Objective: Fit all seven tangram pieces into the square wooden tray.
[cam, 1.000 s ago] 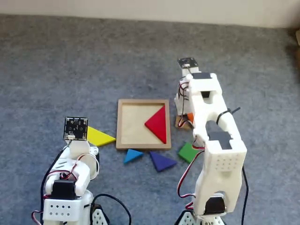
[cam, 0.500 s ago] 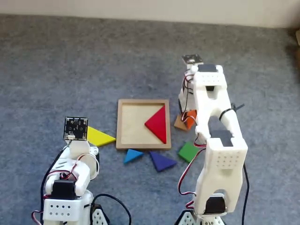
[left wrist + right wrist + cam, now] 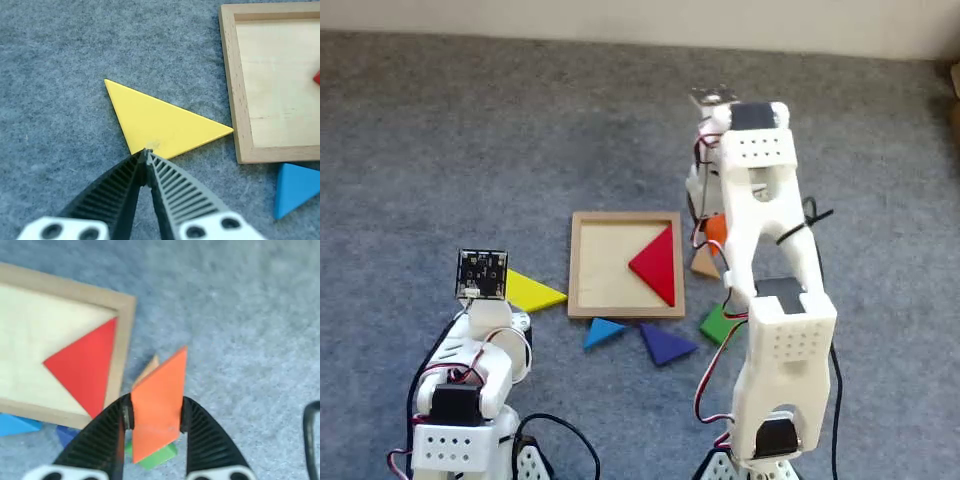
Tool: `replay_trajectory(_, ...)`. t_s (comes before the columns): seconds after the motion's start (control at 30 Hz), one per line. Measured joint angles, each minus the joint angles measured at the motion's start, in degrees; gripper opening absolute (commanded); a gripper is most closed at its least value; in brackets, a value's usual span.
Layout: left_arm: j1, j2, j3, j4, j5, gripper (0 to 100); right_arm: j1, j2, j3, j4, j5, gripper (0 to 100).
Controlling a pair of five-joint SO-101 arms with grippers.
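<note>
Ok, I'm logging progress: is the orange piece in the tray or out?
Out. The right gripper is shut on the orange piece, holding it off to the side of the wooden tray, outside its rim.

From my station I see a grey carpet spread across nearly the whole high view, a pale strip running along the frame's top edge, and a small brownish object poking in at the upper right edge.
</note>
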Motion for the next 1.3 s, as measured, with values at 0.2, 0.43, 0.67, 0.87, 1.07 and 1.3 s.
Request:
replay_trajectory(0.2, 0.0, 0.0, 0.0, 0.0, 0.0, 1, -4.5, -10.1, 6.3, 0.0, 0.1, 0.5)
replay_trajectory(0.43, 0.0, 0.0, 0.0, 0.3, 0.0, 1, -11.9, -23.8, 21.2, -4.0, 6.9, 0.5)
replay_trajectory(0.67, 0.0, 0.0, 0.0, 0.3, 0.0, 1, -17.0, -29.5, 38.2, -16.1, 17.2, 0.5)
replay_trajectory(0.87, 0.0, 0.0, 0.0, 0.3, 0.0, 1, -20.6, -29.5, 49.2, -27.9, 26.1, 0.5)
replay_trajectory(1.07, 0.0, 0.0, 0.0, 0.3, 0.0, 1, -21.6, -29.5, 56.2, -37.1, 29.7, 1.0)
replay_trajectory(1.3, 0.0, 0.0, 0.0, 0.3, 0.0, 1, -21.7, -29.5, 60.8, -42.9, 32.2, 1.1)
